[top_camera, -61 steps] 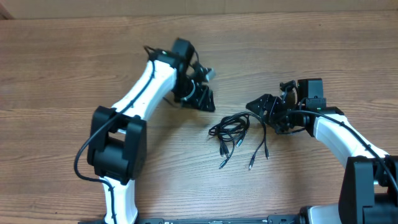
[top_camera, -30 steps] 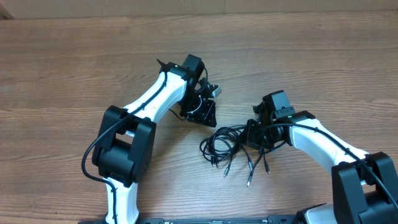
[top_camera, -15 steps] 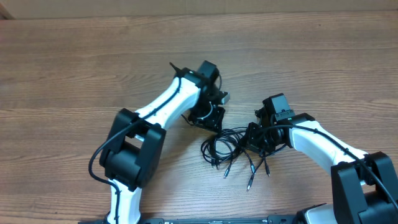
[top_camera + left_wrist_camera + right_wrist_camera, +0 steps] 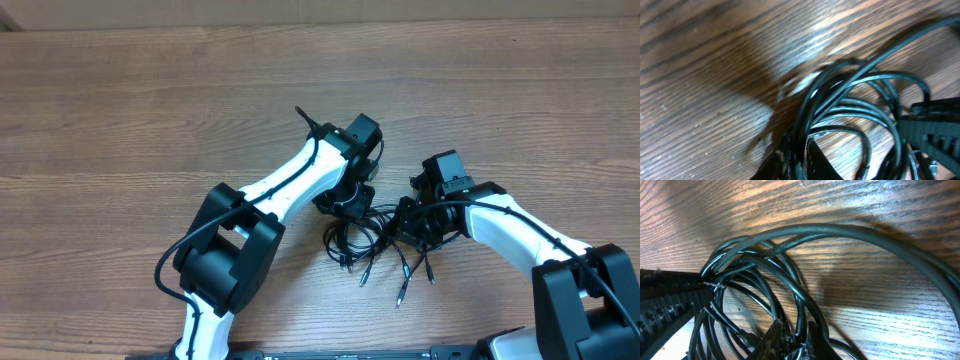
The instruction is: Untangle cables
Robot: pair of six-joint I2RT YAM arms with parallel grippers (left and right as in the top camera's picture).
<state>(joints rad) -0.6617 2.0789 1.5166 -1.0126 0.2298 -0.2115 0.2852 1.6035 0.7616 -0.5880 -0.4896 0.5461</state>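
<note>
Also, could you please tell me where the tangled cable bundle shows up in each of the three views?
Overhead: the cable bundle lies just below centre, between the two arms.
Left wrist: the cable bundle fills the right half, down to the bottom edge.
Right wrist: the cable bundle fills the left and centre, one strand arcing to the right edge.
Shared landmark: the wooden table beneath it.

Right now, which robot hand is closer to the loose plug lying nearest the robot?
Right. The right gripper sits at the right edge of the cables, just beyond that plug. The left gripper is at their far left side, farther from it.
</note>
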